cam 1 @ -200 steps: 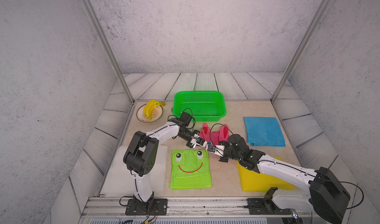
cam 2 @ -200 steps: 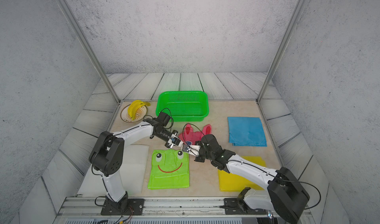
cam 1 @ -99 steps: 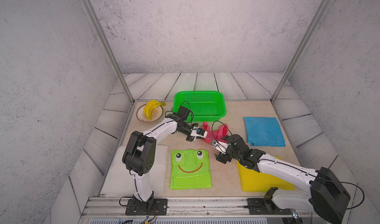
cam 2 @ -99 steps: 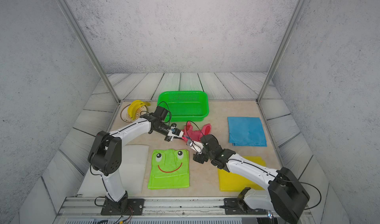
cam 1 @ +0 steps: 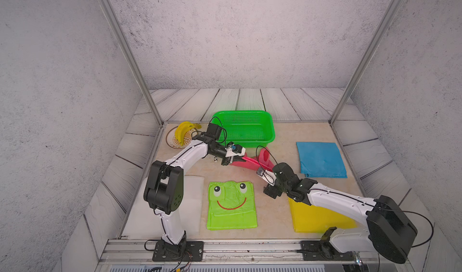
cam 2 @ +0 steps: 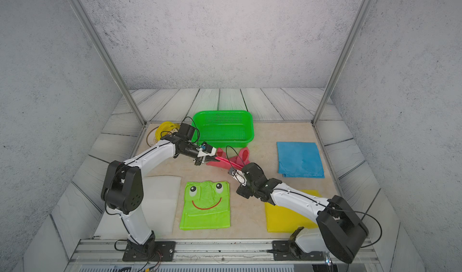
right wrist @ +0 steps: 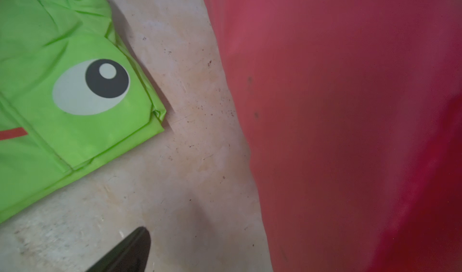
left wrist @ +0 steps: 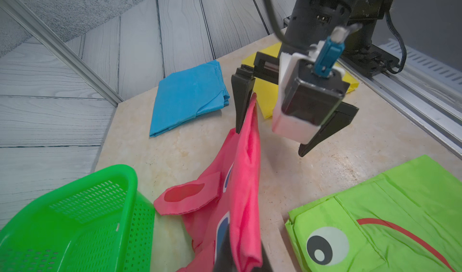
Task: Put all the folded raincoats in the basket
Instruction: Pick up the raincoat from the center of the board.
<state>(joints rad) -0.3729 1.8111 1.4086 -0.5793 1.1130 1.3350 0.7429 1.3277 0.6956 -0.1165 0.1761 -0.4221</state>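
A pink raincoat [cam 1: 252, 162] [cam 2: 230, 160] hangs in front of the green basket [cam 1: 247, 141] [cam 2: 225, 141], one end lifted off the table. My left gripper [cam 1: 228, 161] [cam 2: 201, 162] [left wrist: 235, 260] is shut on that lifted end. In the left wrist view the raincoat [left wrist: 242, 183] stretches away beside the basket rim [left wrist: 130, 180], and its far edge leans on one finger of my right gripper [left wrist: 269, 143]. My right gripper [cam 1: 262, 180] [cam 2: 237, 180] stands open, gripping nothing. The right wrist view shows one fingertip [right wrist: 130, 248] and pink cloth [right wrist: 350, 108] close by.
A green frog-face raincoat [cam 1: 232, 205] lies at the front middle. A blue folded one [cam 1: 321, 159] lies at the right, a yellow one [cam 1: 317, 215] under my right arm, a white one [cam 1: 192, 200] at the front left. Bananas on a plate [cam 1: 185, 130] sit left of the basket.
My right gripper has opened and let go of the pink raincoat, then drawn back a little. My left gripper has pulled its end of the raincoat back toward the basket.
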